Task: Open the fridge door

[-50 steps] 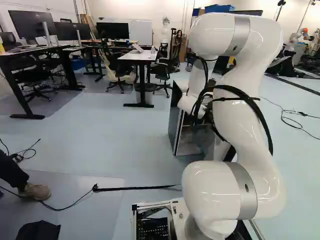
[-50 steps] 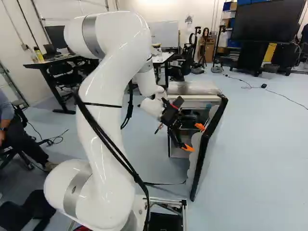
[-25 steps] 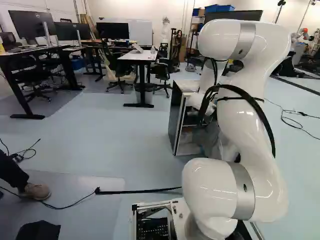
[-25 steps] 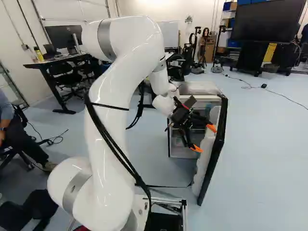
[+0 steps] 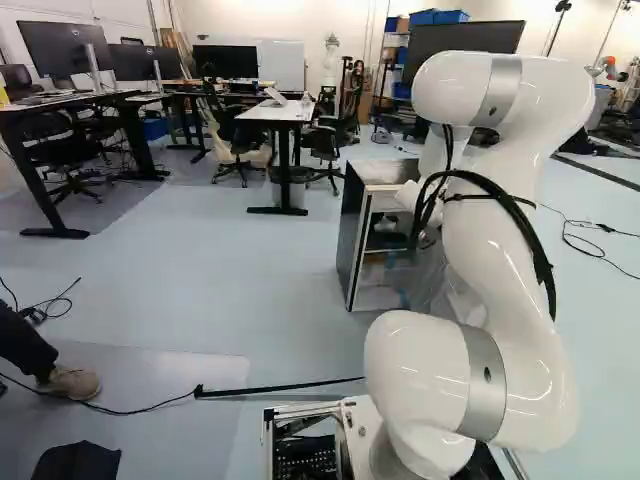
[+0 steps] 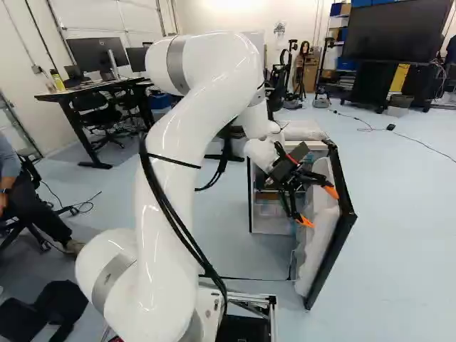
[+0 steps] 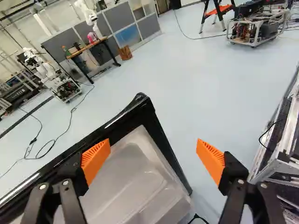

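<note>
In the right base view my gripper point(image 6: 317, 208) is at the inner side of the fridge door point(image 6: 333, 249), which stands swung out from the fridge point(image 6: 269, 214). The left base view shows the fridge point(image 5: 352, 235) beyond my arm, its inside partly visible. In the wrist view the gripper point(image 7: 153, 158) is open, its orange pads wide apart. One finger lies over the door's white inner lining point(image 7: 135, 172) near the black rim; the other is past the door's edge, over floor. Whether a finger touches the door I cannot tell.
A black cable point(image 5: 280, 388) crosses the floor before the base. Desks point(image 5: 275, 112) and chairs stand far back. In the wrist view another robot point(image 7: 51, 77) stands far off, and a metal-framed base point(image 7: 285, 140) is beside the gripper.
In the right base view my arm and gripper have moved rightward and slightly down. The fridge door has swung wider open with them; the fridge body has stayed put.
</note>
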Controlling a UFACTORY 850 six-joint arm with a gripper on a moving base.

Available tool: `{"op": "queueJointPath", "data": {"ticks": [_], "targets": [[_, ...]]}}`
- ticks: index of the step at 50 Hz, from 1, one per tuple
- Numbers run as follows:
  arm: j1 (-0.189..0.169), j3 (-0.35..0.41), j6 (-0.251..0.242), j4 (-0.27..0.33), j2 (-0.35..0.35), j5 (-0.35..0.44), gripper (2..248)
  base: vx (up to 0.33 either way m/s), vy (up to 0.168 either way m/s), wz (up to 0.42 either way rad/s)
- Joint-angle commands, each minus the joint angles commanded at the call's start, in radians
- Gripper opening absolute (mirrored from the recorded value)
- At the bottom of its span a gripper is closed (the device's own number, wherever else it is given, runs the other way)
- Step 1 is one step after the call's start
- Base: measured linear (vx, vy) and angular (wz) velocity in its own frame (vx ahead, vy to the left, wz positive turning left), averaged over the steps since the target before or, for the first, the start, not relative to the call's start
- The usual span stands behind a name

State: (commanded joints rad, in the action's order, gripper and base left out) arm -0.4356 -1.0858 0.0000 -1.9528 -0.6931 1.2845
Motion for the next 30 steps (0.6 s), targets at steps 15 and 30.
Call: {"op": "queueJointPath", "data": {"ticks": [15, 30], "targets": [[-0.062, -0.074, 0.0, -0.009, -0.034, 0.0, 247, 0.0, 0.0, 0.0], [-0.121, -0.151, 0.0, -0.016, -0.07, 0.0, 247, 0.0, 0.0, 0.0]]}}
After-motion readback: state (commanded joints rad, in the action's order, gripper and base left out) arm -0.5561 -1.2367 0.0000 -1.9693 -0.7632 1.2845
